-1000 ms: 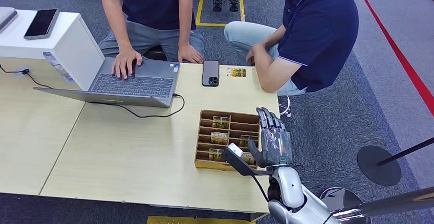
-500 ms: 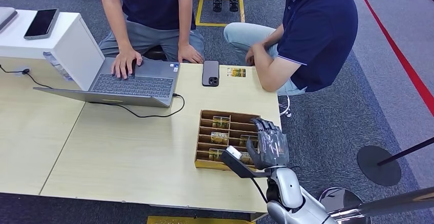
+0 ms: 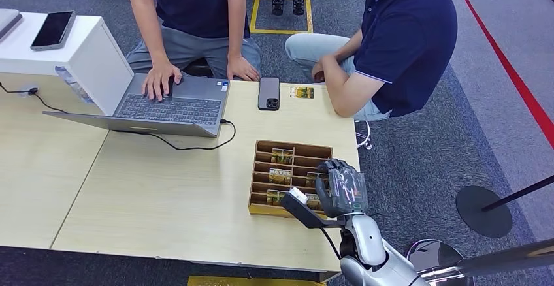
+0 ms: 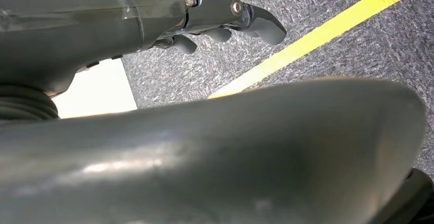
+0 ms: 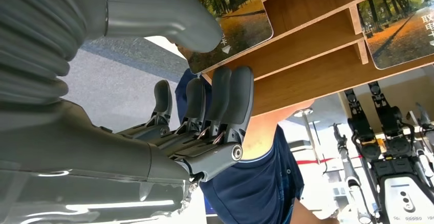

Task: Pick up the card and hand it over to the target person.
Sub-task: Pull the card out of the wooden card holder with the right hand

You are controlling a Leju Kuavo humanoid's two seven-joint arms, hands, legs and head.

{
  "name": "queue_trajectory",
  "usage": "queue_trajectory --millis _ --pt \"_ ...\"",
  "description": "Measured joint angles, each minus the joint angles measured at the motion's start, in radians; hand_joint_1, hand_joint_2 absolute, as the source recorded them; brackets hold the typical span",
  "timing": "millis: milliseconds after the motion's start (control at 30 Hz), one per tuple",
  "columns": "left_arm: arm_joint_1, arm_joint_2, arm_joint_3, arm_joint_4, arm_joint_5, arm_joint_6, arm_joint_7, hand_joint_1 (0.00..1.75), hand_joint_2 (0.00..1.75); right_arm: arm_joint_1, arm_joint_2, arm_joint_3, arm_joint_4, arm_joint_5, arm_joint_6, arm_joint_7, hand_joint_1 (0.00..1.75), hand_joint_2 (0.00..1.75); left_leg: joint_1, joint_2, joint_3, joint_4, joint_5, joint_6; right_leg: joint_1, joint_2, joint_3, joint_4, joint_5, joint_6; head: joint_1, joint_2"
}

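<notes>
Pale wooden table (image 3: pixel 163 194) carries everything. Nearest, the right hand (image 3: pixel 341 185) hangs over the slotted wooden tray (image 3: pixel 260 180), fingers (image 5: pixel 225 98) curled, thumb against a card (image 5: pixel 233 9) beside them; whether it is gripped I cannot tell. Beyond the fingers sits the target person (image 3: pixel 398 38). The left hand (image 4: pixel 225 22) hangs loosely open above carpet.

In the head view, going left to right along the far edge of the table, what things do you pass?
Open grey laptop → black smartphone lying face down → small card with an autumn picture → forearm of the seated person in the navy polo shirt.
</notes>
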Motion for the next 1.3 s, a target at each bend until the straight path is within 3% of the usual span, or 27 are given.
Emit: queue_trajectory --millis 233,467,1067,1300 --pt "-0.001 0.000 0.003 0.000 0.002 0.000 0.000 0.00 0.00 0.002 0.000 0.004 0.005 0.000 0.003 -0.001 0.91 1.75 0.000 0.000 0.001 -0.001 0.000 0.001 0.000 0.000 0.001 -0.001 0.000 -0.001 0.000 0.000" --pt "-0.001 -0.001 0.004 0.000 0.003 0.001 -0.001 0.00 0.00 0.001 0.001 0.007 0.007 0.001 0.005 -0.001 1.03 1.75 0.000 0.000 0.002 -0.002 0.001 0.001 0.000 0.000 0.001 -0.001 0.001 -0.002 0.000 0.000" --pt "-0.001 -0.001 0.005 0.000 0.003 0.002 -0.002 0.00 0.00 0.001 0.001 0.007 0.007 0.001 0.005 -0.001 1.04 1.75 0.000 -0.001 0.000 0.000 0.000 0.000 0.000 0.000 0.000 0.000 0.000 0.000 0.000 0.000" --pt "0.000 0.000 0.005 0.001 0.003 -0.002 0.002 0.00 0.00 0.002 0.002 0.012 0.011 -0.001 0.013 0.000 1.37 1.75 0.000 -0.001 0.000 0.000 0.000 0.000 0.000 -0.001 0.000 0.000 0.000 0.001 0.000 0.000"
